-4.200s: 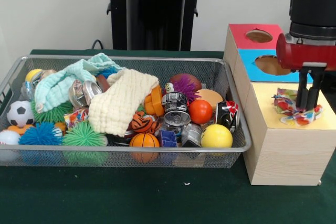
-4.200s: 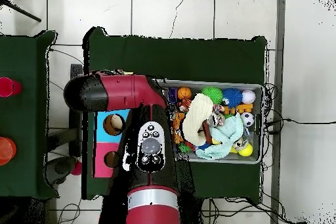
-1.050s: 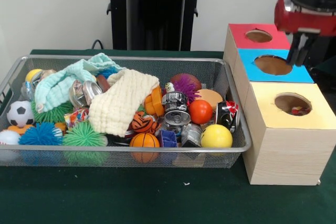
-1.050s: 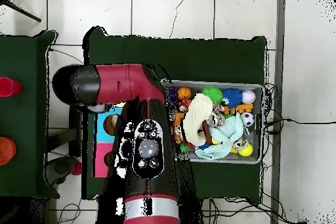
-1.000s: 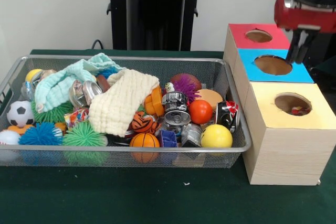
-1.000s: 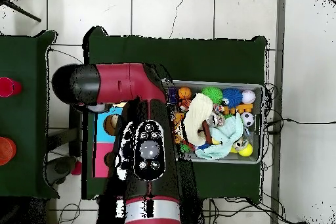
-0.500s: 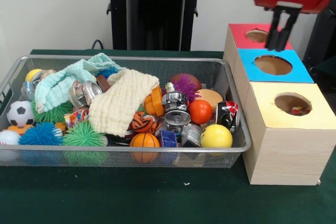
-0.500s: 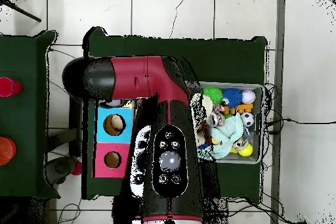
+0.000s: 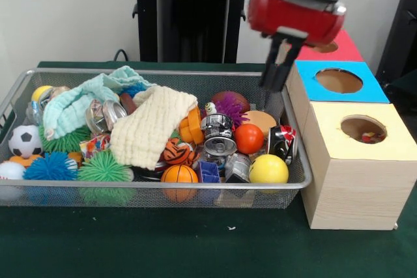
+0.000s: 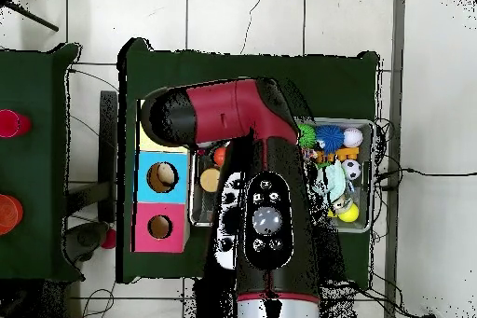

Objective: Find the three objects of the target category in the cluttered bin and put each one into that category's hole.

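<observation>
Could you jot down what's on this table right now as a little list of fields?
bin: wire bin full of balls, cans and cloths
cloths: cream cloth; mint cloth
box: red, blue and yellow hole
yellow hole: something colourful inside
gripper: above the bin's end nearest the box, holding nothing, jaws close together

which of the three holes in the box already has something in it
The hole in the yellow section, nearest the camera: a bit of multicoloured cloth shows inside it. The blue section's hole looks empty; the red one is mostly hidden by the gripper's housing.
</observation>
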Action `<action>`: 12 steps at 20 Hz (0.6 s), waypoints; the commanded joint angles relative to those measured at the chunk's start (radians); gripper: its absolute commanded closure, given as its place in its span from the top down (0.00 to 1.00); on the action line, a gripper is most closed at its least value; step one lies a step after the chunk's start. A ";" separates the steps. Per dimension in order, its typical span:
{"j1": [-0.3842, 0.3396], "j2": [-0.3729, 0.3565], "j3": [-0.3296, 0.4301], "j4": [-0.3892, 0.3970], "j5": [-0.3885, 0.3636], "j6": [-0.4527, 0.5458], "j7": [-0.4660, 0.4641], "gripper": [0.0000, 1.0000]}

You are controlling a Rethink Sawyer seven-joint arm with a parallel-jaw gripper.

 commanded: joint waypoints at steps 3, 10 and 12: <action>-0.148 0.060 0.195 0.054 -0.103 -0.114 -0.359 0.00; -0.270 0.081 0.290 0.066 -0.117 -0.087 -0.454 0.00; -0.309 0.085 0.317 0.075 -0.124 -0.102 -0.471 0.00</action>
